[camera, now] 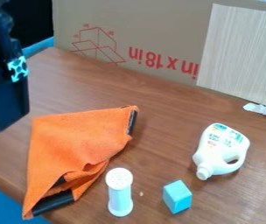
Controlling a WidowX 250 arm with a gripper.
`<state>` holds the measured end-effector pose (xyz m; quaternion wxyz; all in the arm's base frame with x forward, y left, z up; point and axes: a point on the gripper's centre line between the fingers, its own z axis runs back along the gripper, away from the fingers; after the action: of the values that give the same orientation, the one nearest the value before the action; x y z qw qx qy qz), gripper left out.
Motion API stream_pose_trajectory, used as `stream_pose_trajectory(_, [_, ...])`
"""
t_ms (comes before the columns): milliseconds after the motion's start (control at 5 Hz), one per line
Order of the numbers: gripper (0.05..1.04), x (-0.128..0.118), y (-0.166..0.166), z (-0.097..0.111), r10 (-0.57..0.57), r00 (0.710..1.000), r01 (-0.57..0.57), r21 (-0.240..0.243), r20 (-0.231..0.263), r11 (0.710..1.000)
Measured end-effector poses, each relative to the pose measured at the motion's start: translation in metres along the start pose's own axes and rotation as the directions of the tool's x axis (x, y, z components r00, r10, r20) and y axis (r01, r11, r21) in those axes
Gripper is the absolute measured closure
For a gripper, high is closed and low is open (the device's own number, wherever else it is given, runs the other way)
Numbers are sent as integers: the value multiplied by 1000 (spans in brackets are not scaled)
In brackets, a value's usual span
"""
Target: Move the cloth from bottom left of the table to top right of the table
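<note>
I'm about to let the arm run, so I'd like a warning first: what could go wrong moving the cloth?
The cloth lies close to the upright shaker, so dragging it could topple that. Its bottom corner overhangs the table's edge and might slide off if nudged. Trailing fabric is unlikely to catch the bottle.

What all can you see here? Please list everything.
Cloth: one, orange with black edging, lower left
Shaker: one, white, bottom centre
Block: one, light blue, right of shaker
Jug: one, white, lying at right
Cardboard: one, brown with red print, along the back
Panel: one, pale, against the cardboard
Table: one, brown, under the objects
Arm: one, black, upper left
</note>
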<state>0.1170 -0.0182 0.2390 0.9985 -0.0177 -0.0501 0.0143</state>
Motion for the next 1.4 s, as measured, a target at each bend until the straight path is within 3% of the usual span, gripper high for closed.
stream_pose_trajectory(200, [83, 0, 1, -3, 1, 1000, -1, 3, -1, 1000])
stream_pose_trajectory(400, [83, 37, 7, -60, -23, 1000, 23, 76, -6, 997])
stream_pose_trajectory(800, [83, 99, 64, -156, -34, 993, 22, 100, 117, 995])
stream_pose_trajectory(1000, [83, 106, 77, -163, -58, 988, 45, 94, 143, 995])
stream_pose_trajectory(1200, [83, 113, 103, -158, -15, 987, 10, 33, 161, 999])
stream_pose_trajectory(1400, [83, 114, 110, -172, -11, 991, 9, 15, 132, 1000])
